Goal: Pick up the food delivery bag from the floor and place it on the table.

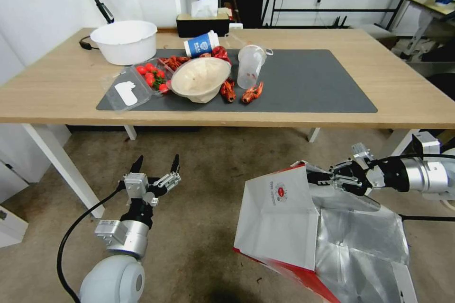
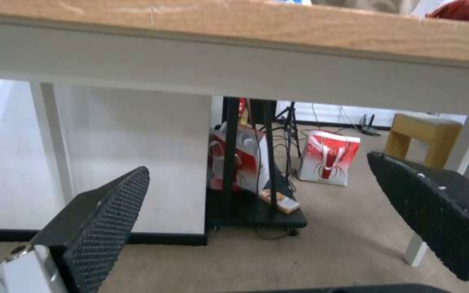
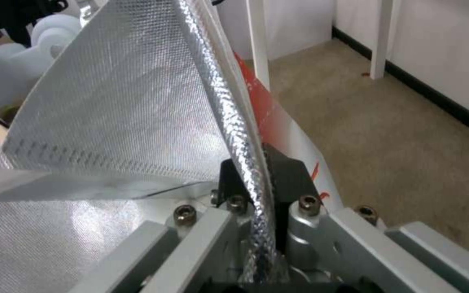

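The food delivery bag [image 1: 279, 218], white with a small round red logo and silver foil inside, hangs open from my right gripper at the right, in front of the table [image 1: 407, 99]. My right gripper [image 1: 316, 178] is shut on the bag's upper rim. In the right wrist view the foil rim [image 3: 245, 134] runs between the closed fingers [image 3: 291, 175]. My left gripper [image 1: 156, 163] hangs open at the left, pointing forward just below the table's front edge, with nothing in it. The left wrist view shows its spread pads [image 2: 104, 215] under the tabletop edge [image 2: 234, 24].
On the dark grey mat [image 1: 308, 80] lie a tipped bowl [image 1: 201, 78], a blue-white cup [image 1: 201, 43], a clear cup [image 1: 250, 65], crawfish [image 1: 251, 93] and a tomato box [image 1: 151, 75]. A white basin [image 1: 124, 40] stands at the back left. A white table leg [image 1: 61, 165] stands near my left arm.
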